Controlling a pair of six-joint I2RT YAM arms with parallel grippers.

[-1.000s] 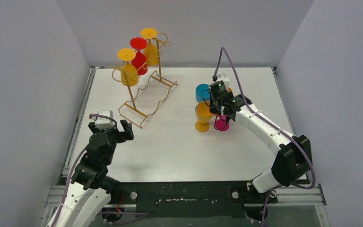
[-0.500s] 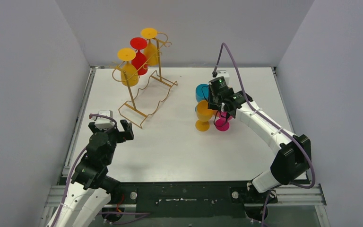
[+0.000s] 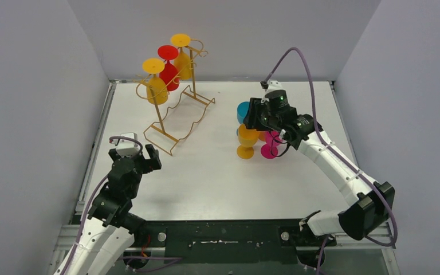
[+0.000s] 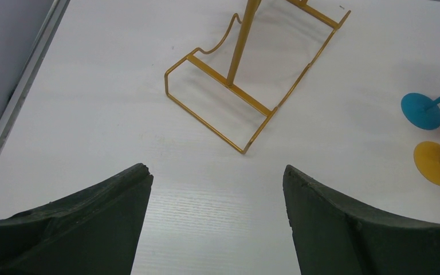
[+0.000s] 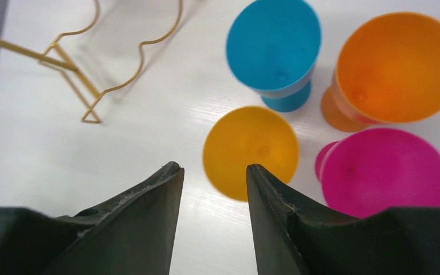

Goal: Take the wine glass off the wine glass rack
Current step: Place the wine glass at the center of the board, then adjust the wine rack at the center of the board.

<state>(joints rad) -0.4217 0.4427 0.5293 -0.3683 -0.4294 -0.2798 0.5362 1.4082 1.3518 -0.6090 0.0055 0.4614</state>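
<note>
Top view, setting: a white table (image 3: pixel 217 177) walled on three sides, with two robot arms bolted at its near edge.
Top view, rack: the gold wine glass rack (image 3: pixel 160 117) stands upright at the far left of the table, its rectangular wire base flat on the surface.
Top view, glasses on the rack: three hanging wine glasses (image 3: pixel 169 73) (yellow, red, yellow) hang bowl-down from the rack's top, their round feet uppermost.
Top view, glasses on the table: a blue glass (image 3: pixel 242 110), a yellow glass (image 3: pixel 246 137) and a pink glass (image 3: pixel 270 150) stand upright in a tight cluster right of centre, well apart from the rack.
Top view, right arm: the right end effector (image 3: pixel 254 121) hovers over that cluster, just above the yellow glass.
Top view, left arm: the left end effector (image 3: pixel 134 154) is at the near left, close to the rack's near corner and touching nothing.
Left wrist view, end effector: the jaws are spread wide, with only bare table between them; nothing is held.
Left wrist view, ahead: the rack's wire base and lower post lie in front; far to the right are the round feet of the blue glass and the yellow glass.
Right wrist view, end effector: the jaws stand partly parted with a clear gap and grip nothing; the yellow glass's open bowl lies directly below that gap.
Right wrist view, surroundings: the blue glass is beyond the yellow one, an orange glass (image 5: pixel 398 66) is at the far right and the pink glass at the near right, all close together. Rack wire shows at the upper left.
</note>
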